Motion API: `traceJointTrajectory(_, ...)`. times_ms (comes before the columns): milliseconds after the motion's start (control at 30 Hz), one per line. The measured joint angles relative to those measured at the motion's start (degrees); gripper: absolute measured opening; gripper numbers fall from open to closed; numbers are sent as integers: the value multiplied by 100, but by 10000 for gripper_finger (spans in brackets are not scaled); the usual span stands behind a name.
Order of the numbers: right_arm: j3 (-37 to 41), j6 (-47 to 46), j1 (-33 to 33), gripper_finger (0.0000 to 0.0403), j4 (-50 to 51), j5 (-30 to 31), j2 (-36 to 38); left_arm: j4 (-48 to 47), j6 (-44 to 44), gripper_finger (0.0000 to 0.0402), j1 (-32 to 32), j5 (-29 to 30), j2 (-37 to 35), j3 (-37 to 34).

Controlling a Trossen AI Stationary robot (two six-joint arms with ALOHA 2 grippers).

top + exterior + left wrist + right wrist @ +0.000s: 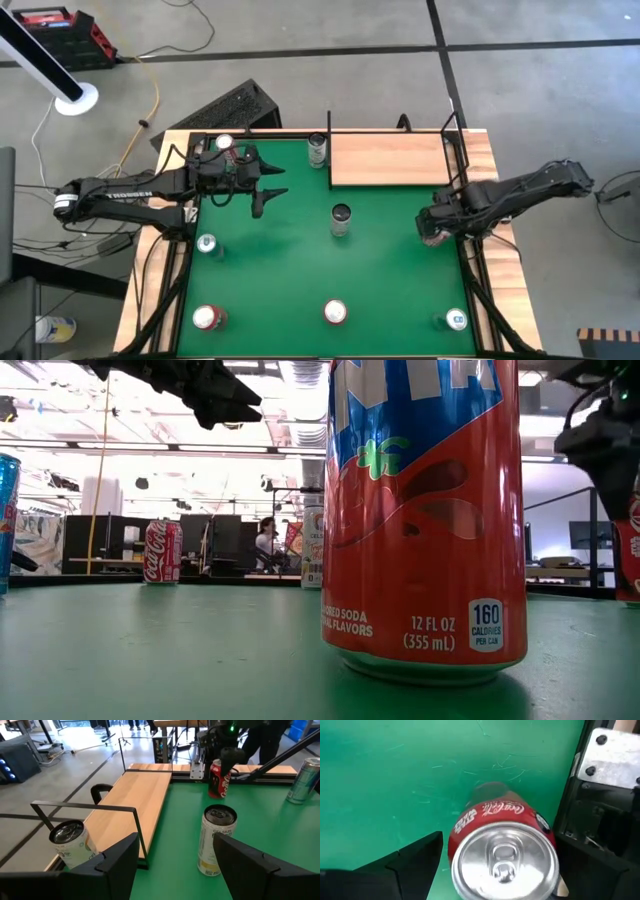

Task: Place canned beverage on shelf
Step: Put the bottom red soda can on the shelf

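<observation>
While shelf (388, 160) bare, cola can (502, 860) stands between open right claw (495, 862) fingers.

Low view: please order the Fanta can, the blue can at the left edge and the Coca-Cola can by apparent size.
1. Fanta can, nearest the camera.
2. Blue can, partly cut off at the edge.
3. Coca-Cola can, farther back.
True sizes unsure.

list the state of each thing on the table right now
shelf: bare, no can on it
Coke can: upright on the felt, between the open right gripper fingers
left gripper: open, empty, above the felt
centre can: upright
can beside shelf: upright
</observation>
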State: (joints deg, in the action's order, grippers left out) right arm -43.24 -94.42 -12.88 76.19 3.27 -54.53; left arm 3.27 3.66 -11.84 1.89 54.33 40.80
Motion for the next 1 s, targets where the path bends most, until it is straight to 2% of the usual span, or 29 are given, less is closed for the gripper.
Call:
traceJointTrajectory(167,43,-119,0,374,-4,-11,-94,4,0,240,1,0,0,0)
traceJointTrajectory(367,25,-117,0,331,-7,-24,-93,6,0,240,0,4,0,0)
traceJointTrajectory(633,-743,162,160,331,3,75,-110,6,58,240,2,7,0,0)
traceJointTrajectory(833,-1559,853,854,331,12,712,-137,6,16,240,1,7,0,0)
traceJointTrajectory(1000,-2450,2144,1807,331,24,907,-614,8,-9,240,0,4,0,0)
